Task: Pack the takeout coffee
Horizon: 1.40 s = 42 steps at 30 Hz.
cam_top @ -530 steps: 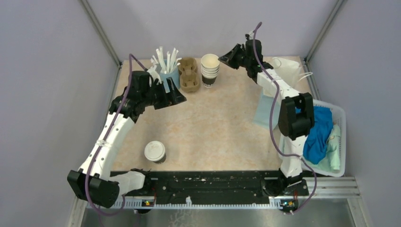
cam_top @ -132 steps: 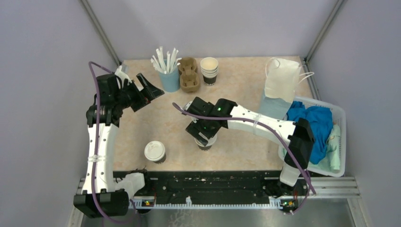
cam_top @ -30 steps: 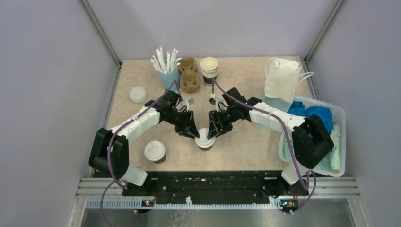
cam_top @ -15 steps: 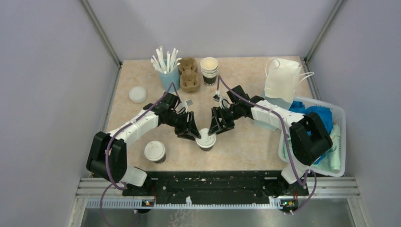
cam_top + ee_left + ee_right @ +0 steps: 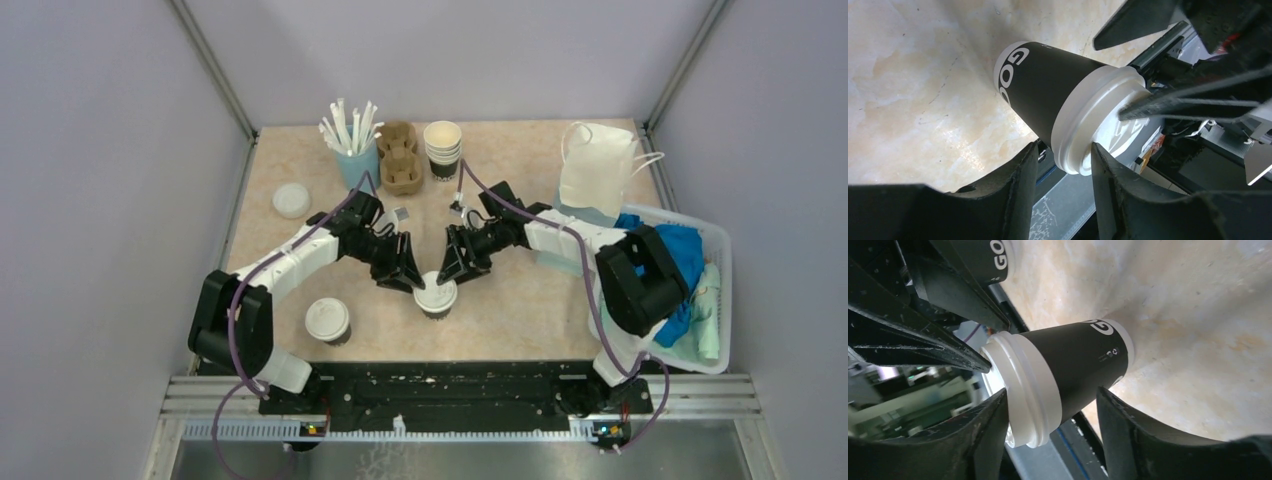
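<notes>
Beige tabletop (image 5: 510,310): middle cup (image 5: 436,298) and second cup (image 5: 327,320) left of it lidded, unpacked. We note left gripper (image 5: 413,283) and right gripper (image 5: 444,277) parted astride middle cup; carrier (image 5: 402,160) beyond it unfilled.

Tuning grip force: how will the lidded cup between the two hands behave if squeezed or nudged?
Likely crushable: the lidded cup looks like plain paper. It probably tips easily, since its base is narrower than the lid. Weight is unclear, because the lid hides any contents.
</notes>
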{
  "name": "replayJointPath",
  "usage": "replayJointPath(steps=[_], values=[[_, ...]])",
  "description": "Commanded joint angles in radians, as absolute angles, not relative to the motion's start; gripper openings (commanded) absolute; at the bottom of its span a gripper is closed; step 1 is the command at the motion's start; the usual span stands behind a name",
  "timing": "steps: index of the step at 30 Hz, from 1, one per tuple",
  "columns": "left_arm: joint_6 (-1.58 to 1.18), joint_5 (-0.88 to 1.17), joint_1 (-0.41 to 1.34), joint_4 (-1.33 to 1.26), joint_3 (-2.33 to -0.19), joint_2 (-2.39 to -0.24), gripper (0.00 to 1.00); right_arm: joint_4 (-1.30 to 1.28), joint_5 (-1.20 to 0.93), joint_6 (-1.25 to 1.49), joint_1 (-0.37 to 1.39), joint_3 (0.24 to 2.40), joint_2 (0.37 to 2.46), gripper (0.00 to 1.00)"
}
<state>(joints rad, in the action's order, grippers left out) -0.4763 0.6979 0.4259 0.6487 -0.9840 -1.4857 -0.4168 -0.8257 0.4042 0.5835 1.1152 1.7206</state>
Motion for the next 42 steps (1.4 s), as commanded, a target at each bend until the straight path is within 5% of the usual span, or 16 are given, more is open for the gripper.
replayJointPath(steps=[1,8,14,17,20,29,42], values=[[-0.448,0.644,0.429,0.652,-0.942,-1.504,0.46,-0.374,-0.836,0.401,0.568,1.13,1.807,0.59],[-0.447,0.656,0.429,0.677,-0.943,-1.444,0.44,-0.475,-0.809,0.381,0.559,1.211,1.772,0.58],[-0.471,0.681,0.427,0.704,-1.013,-1.415,0.64,-0.653,-0.766,0.299,0.545,1.212,1.636,0.79],[-0.477,0.671,0.426,0.725,-1.046,-1.382,0.78,-0.703,-0.754,0.289,0.532,1.185,1.569,0.81],[-0.48,0.647,0.424,0.744,-1.06,-1.353,0.8,-0.704,-0.732,0.306,0.531,1.156,1.524,0.79],[-0.521,0.655,0.432,0.753,-1.036,-1.392,0.36,-0.599,-0.735,0.386,0.528,1.117,1.554,0.38],[-0.516,0.65,0.439,0.759,-0.998,-1.421,0.26,-0.561,-0.786,0.38,0.55,1.104,1.63,0.37]])
